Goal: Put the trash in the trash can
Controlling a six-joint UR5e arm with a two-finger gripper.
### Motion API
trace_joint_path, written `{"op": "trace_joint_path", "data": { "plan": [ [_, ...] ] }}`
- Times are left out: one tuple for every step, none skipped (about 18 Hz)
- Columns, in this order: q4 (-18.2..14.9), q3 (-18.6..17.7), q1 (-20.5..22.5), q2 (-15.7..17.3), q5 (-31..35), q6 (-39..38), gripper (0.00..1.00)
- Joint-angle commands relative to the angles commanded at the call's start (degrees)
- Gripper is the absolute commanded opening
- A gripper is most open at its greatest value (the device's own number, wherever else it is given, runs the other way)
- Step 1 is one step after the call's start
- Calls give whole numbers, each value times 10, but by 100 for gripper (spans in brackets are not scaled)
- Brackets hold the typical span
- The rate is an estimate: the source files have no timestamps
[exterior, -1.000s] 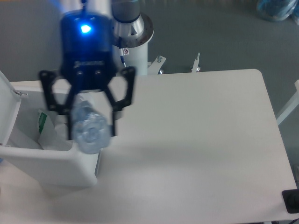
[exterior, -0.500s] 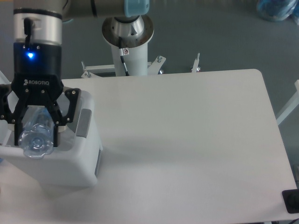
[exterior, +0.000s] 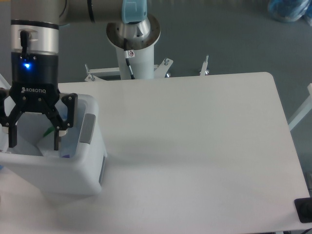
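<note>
At the far left, the hand (exterior: 33, 135) is seen poised over the open top of the trash can (exterior: 73, 168), its two black fingers (exterior: 57, 139) spread wide apart with nothing held between them. The trash can, a boxy white bin with a grey latch panel (exterior: 87, 128) on its right side, stands at the left end of the bench (exterior: 195, 146). Inside the bin, a bluish, translucent piece of trash (exterior: 67, 142) is partly seen by the right finger; its shape cannot be made out. Behind the bench, the arm's white pedestal (exterior: 134, 53) is seen.
</note>
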Motion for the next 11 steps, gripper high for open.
{"op": "trace_joint_path", "data": {
  "plan": [
    [0, 6, 5, -1, 0, 7, 100],
    [-1, 15, 11, -2, -1, 18, 100],
    [-1, 23, 34, -1, -1, 29, 100],
    [-1, 32, 55, -4, -3, 40, 100],
    [-1, 47, 67, -18, -4, 50, 100],
    [-1, 62, 78, -36, -3, 66, 100],
    [-1, 74, 95, -44, -4, 87, 100],
    [-1, 83, 103, -56, -6, 111, 100],
    [-1, 89, 110, -65, -9, 140, 100],
    [-2, 90, 123, -69, -9, 181, 100],
    [-2, 89, 129, -76, -9, 227, 100]
  ]
}}
